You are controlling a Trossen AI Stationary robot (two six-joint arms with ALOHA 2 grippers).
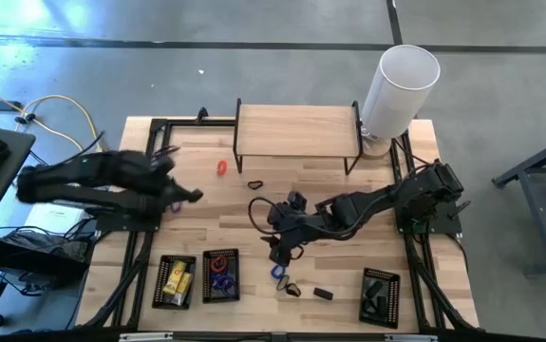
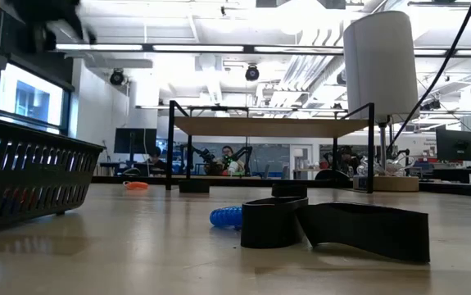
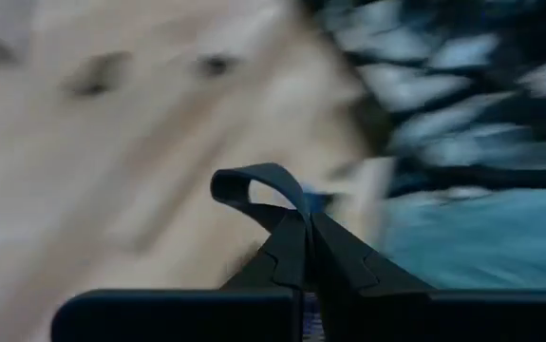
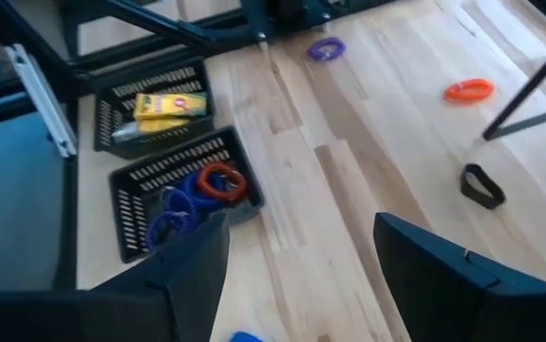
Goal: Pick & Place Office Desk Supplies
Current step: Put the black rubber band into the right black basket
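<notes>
Nearest to the low camera you see a black mesh tray [image 2: 22, 176] at the left and, more to the right, a black loop [image 2: 272, 221] lying flat on the worktop [image 2: 137, 254], with a small blue ring [image 2: 226, 216] just behind it.

From above, going left to right: the left pincer [image 1: 189, 196] hangs over the left part of the worktop, and it is closed on a thin black loop [image 3: 258, 185], which stands out past the tips in its wrist view. Below it, at the near edge, you have the tray with yellow packets [image 1: 175, 280] and beside it the tray with loops [image 1: 220, 275], which holds blue and red ones. I judge the coming move is to hand the black loop to the right pincer; the trays lie toward the near edge from this pincer, not far.

An orange ring [image 1: 222, 167] lies near the shelf [image 1: 296, 133]. The right pincer [image 1: 278, 249] is in the middle, with fingers wide and nothing between them. The blue ring lies just beside it, toward the near edge, so the right arm is clearly the nearer one for it. More black pieces [image 1: 322, 294] lie to the right, and the third tray [image 1: 379, 294] at far right.
</notes>
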